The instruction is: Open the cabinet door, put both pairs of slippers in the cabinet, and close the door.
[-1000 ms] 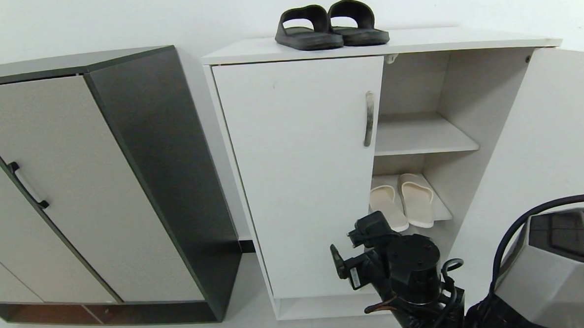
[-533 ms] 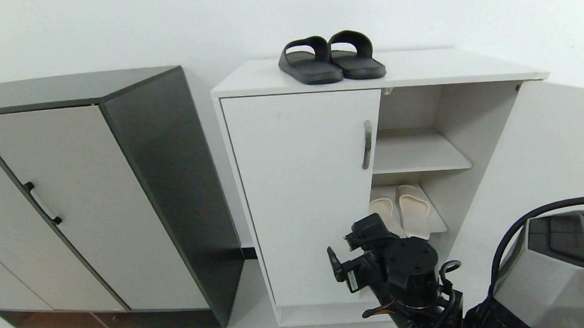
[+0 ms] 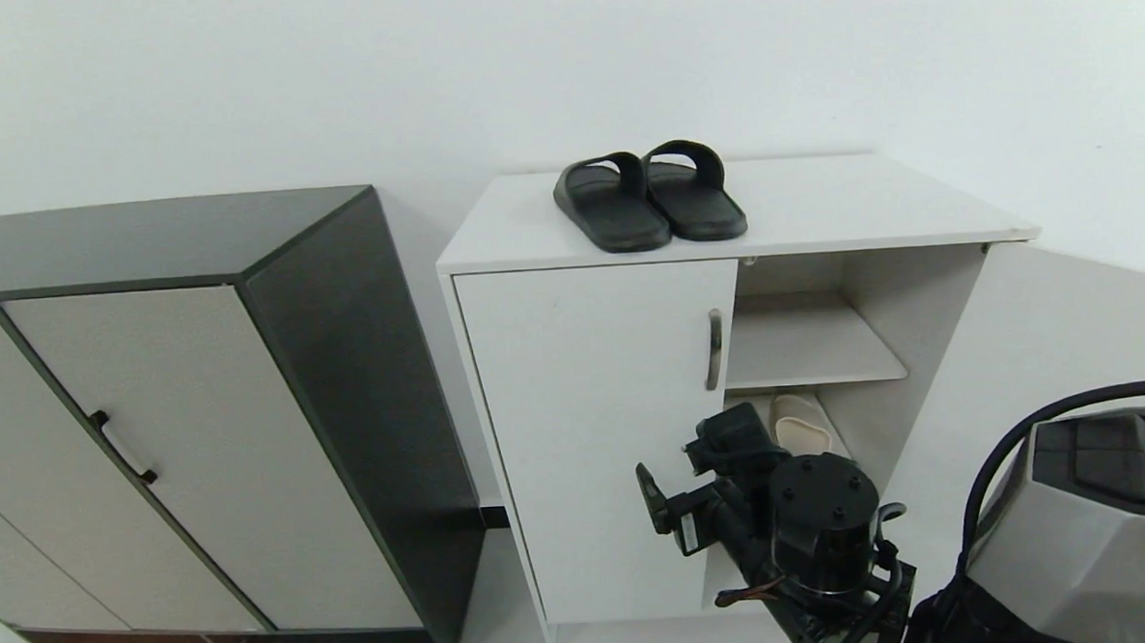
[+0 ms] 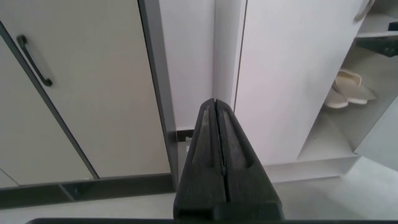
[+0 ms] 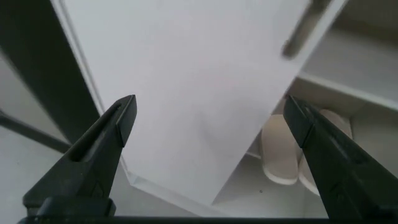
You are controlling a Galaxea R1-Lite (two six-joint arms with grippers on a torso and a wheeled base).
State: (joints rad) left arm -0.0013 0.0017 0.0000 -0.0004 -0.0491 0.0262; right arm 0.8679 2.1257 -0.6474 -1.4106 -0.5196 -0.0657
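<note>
**Cabinet Open: One Pair Stowed, One Pair Outstanding**

The white cabinet (image 3: 848,215) has its right door (image 3: 1057,358) swung wide, giving access to the shelves. The cream slippers (image 3: 797,424) lie on the lower shelf. The black slippers (image 3: 649,194) rest on the cabinet top, awaiting transfer. The right hand (image 5: 211,155) is spread, low before the closed left door (image 3: 596,427), ready to grasp. The left hand (image 4: 217,162) is pressed together, holding nothing.
</note>
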